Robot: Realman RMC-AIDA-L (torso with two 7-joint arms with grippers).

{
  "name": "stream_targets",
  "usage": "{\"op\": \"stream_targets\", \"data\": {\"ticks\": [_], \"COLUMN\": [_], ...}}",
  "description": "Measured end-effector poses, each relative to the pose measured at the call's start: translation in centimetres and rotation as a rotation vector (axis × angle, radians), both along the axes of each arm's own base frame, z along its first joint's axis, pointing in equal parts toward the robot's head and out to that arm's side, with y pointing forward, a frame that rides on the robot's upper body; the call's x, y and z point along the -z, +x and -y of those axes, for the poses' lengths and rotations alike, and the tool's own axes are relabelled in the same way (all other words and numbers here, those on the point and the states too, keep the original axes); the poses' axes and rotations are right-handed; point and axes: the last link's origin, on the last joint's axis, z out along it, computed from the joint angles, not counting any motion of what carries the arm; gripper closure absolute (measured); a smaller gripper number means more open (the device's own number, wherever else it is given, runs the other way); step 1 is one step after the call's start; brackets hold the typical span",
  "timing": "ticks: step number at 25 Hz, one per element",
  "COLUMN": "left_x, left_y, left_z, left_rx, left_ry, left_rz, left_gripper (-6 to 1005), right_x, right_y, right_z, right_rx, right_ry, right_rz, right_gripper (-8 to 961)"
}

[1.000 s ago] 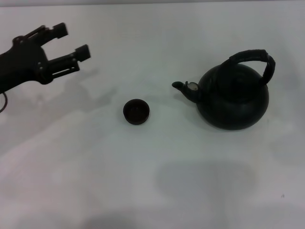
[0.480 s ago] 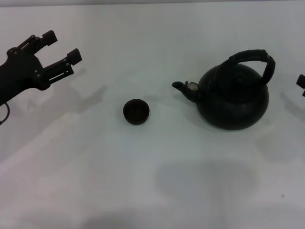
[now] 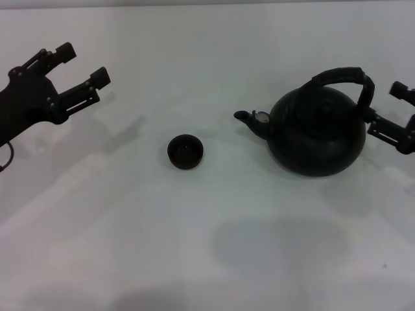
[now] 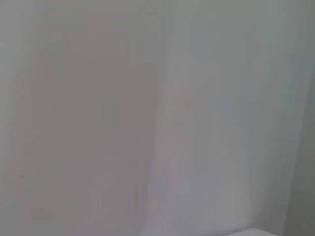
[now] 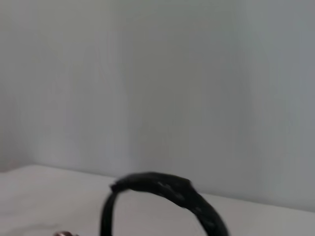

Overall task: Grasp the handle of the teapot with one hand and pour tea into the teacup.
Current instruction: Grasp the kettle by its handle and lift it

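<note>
The teapot point(image 3: 317, 131) stood upright on the white table point(image 3: 207, 246), right of centre in the head view, its short spout point(image 3: 248, 119) aimed toward the robot's left, with a pale spot at the spout's base. The handle point(image 3: 345, 78) arched over the top of the pot, ribbed and black, and nothing gripped it. The teacup point(image 3: 185, 151) sat alone on the table to the left of the spout, apart from the pot and upright, its dark mouth facing up. The right gripper point(image 3: 389, 110) reached in from the right edge of the head view, its two fingers spread wide, one fingertip point(image 3: 400, 90) higher near the handle's right end and the other lower, just beside the pot's right shoulder; whether the lower one touched the pot could not be told. The gripper held nothing. The right wrist view showed the handle point(image 5: 167, 189) from close by as a dark arch against a pale wall, with the table beneath it. The left gripper point(image 3: 83, 65) hung well to the left, above the table and far from the cup, its fingers likewise wide apart and empty. The left wrist view gave only a blank pale surface.
</note>
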Motion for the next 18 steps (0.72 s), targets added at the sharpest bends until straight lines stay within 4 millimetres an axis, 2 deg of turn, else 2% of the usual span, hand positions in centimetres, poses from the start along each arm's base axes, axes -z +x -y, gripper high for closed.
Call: {"op": "stream_targets", "data": {"ticks": [4, 12, 18], "left_x": [0.0, 0.2, 0.2], "left_y": [0.0, -0.2, -0.4], "left_z": [0.0, 0.2, 0.2], "left_rx": [0.002, -0.004, -0.011], "left_ry": [0.008, 0.030, 0.034], "left_rz": [0.000, 0.010, 0.016], "left_gripper": [117, 117, 118], "right_x": [0.4, 0.4, 0.4], "right_y": [-0.6, -0.5, 0.0], "right_z": [-0.3, -1.1, -1.8], "right_rx": [-0.017, -0.004, 0.050], "right_ry": [-0.003, 0.011, 0.011], "right_rz": [-0.017, 0.010, 0.017], "right_gripper": [80, 81, 175]}}
